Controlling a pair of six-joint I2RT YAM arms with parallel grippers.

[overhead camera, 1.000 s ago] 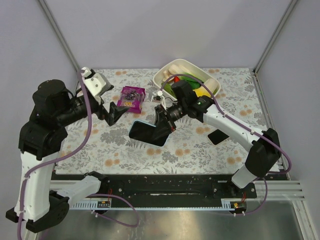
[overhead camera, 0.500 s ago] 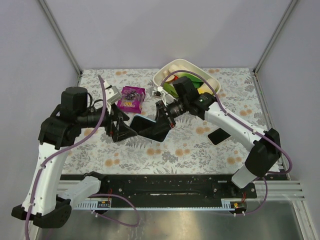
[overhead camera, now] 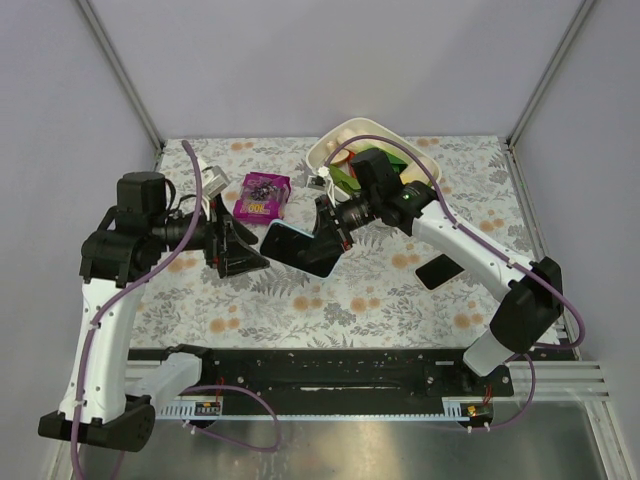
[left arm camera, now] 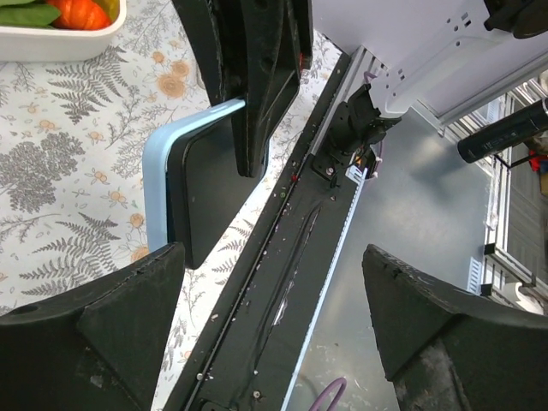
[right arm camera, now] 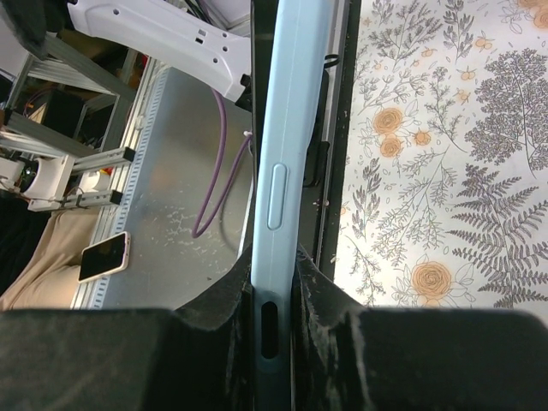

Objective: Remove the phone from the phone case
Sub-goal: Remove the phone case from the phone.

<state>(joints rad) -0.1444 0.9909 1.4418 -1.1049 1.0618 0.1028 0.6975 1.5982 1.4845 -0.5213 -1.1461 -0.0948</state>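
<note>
**Cased phone held aloft, open gripper beside it: where this can go wrong**

The right gripper [overhead camera: 325, 240] is clamped on the phone case [overhead camera: 292, 250] and holds it on edge above the middle of the desk [overhead camera: 380, 300]. The right wrist view shows its fingers [right arm camera: 317, 287] pinching the pale blue case from both sides. The phone [left arm camera: 210, 184] sits partly out of the case, its dark face showing in the left wrist view. The left gripper [overhead camera: 245, 255] hangs at the case's 9 o'clock, jaws spread wide and holding nothing.

The main risk is probably the right gripper's pinch. It seems to squeeze phone and case together, so a pull from the left may separate nothing. It could instead drag the whole thing out of the right fingers and drop it on the desk.

A second risk is alignment. In the left wrist view the case lies nearer one finger than the other. That finger would likely touch first and push the case sideways, twisting it in the right grip.

Third, a long free end of the case shows past the right fingers, but a deep reach could still knock gripper against gripper.

If the left jaws catch the blue rim as well as the phone, the two again stay together.

A freed phone could also fall. Another dark phone [overhead camera: 437, 271] lies at the case's 4 o'clock and a purple packet [overhead camera: 262, 195] at its 11 o'clock.
</note>
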